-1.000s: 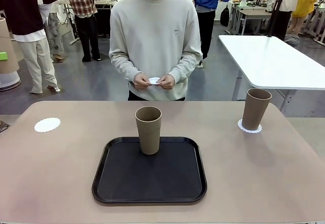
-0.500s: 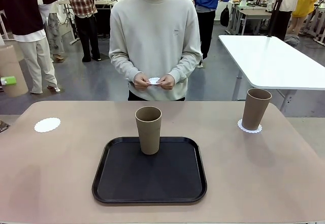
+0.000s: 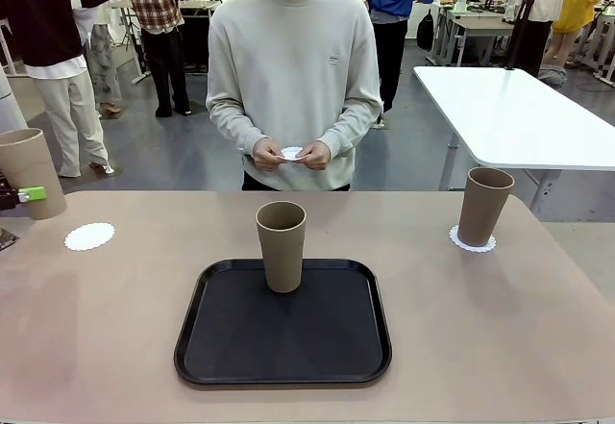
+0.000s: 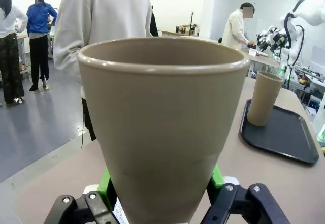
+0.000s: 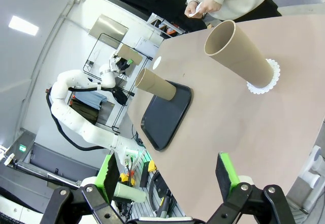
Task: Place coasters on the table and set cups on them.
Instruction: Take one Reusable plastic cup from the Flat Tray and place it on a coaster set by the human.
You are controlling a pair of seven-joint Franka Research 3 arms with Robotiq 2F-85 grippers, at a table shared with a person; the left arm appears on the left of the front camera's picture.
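Cup (image 3: 27, 172) has come down toward the near coaster (image 3: 89, 236) — your left hand (image 4: 161, 193) grips it, right hand (image 5: 166, 174) wide, empty — so you can set it down next.

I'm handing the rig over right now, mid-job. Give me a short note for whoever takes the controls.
Left gripper: shut on the held cup, aloft at the table's left edge near the bare coaster.
Right gripper: open, empty.
Done: right cup stands on the right coaster.
Left: set the held cup on the bare coaster; the person's hands hold the third coaster; the last cup stands on the black tray.
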